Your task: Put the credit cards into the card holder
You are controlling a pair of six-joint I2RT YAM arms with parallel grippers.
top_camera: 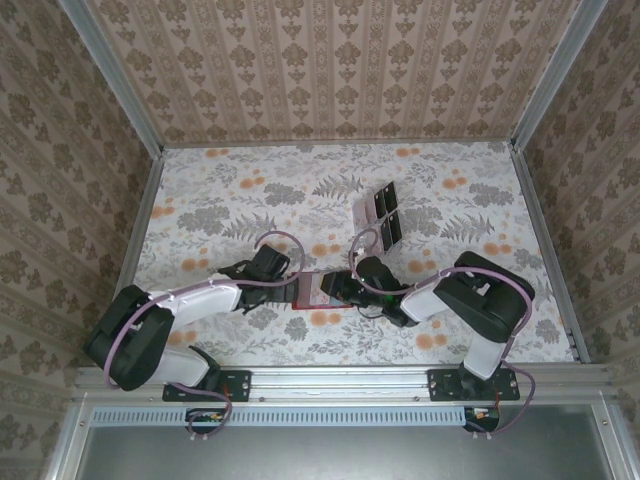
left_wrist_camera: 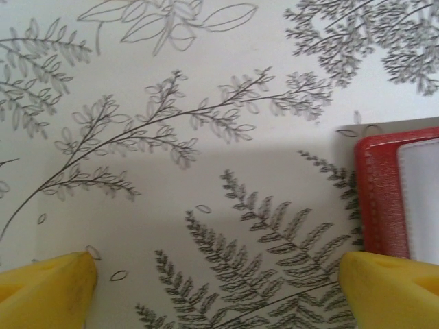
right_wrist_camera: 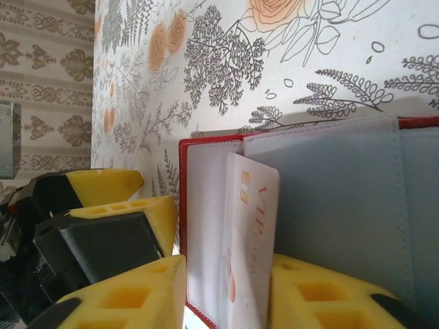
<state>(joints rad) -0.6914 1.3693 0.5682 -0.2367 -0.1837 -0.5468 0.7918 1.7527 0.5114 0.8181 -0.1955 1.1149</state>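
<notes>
The red card holder [top_camera: 312, 291] lies open on the floral table between my two grippers, pale inside up [right_wrist_camera: 343, 205]. A pale credit card [right_wrist_camera: 252, 226] with a gold chip and "VIP" lettering stands partly tucked into its left pocket. My right gripper [right_wrist_camera: 230, 295] straddles that card with its fingers apart; the card leans on the right finger [right_wrist_camera: 322, 295]. My left gripper [left_wrist_camera: 216, 288] is wide open low over the table, its right fingertip [left_wrist_camera: 387, 288] at the card holder's red edge [left_wrist_camera: 379, 199]. In the top view the left gripper [top_camera: 288, 287] and right gripper [top_camera: 342, 284] face each other across the holder.
A clear plastic rack [top_camera: 379, 216] with dark cards in it stands behind the right gripper, toward the table's middle. Patterned walls close the table in on three sides. The left gripper's yellow fingers [right_wrist_camera: 116, 199] sit close beside the holder's left edge.
</notes>
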